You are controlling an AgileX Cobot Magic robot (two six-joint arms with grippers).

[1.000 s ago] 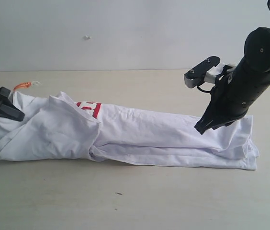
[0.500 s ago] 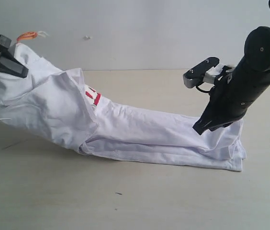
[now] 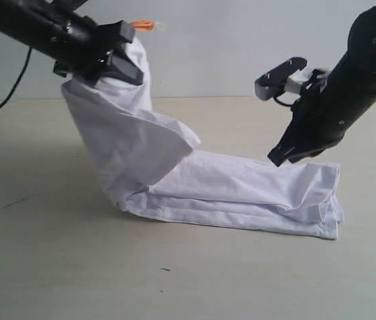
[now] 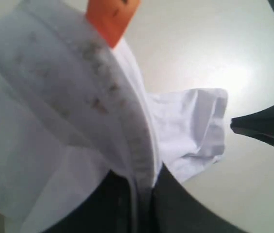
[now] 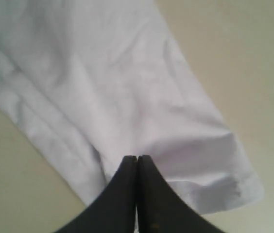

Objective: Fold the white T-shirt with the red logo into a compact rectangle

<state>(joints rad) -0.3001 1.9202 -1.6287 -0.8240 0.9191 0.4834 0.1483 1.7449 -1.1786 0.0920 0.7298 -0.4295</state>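
Now the white T-shirt (image 3: 228, 190), narrowed into a long strip, lies on the tan table (image 3: 75, 267) with its hem end flat and its collar end held high in the air. The left gripper (image 3: 123, 65) is clamped on the collar beside the orange neck tag (image 3: 143, 25), apparently to carry that end over. The right gripper (image 3: 280, 159), jaws pressed together and empty, holds its tips above the hem end, not touching it.

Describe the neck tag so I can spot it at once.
Follow the white T-shirt from the table up its lifted end to the left gripper. The neck tag sticks out just above that gripper. It is the only orange thing against white cloth.
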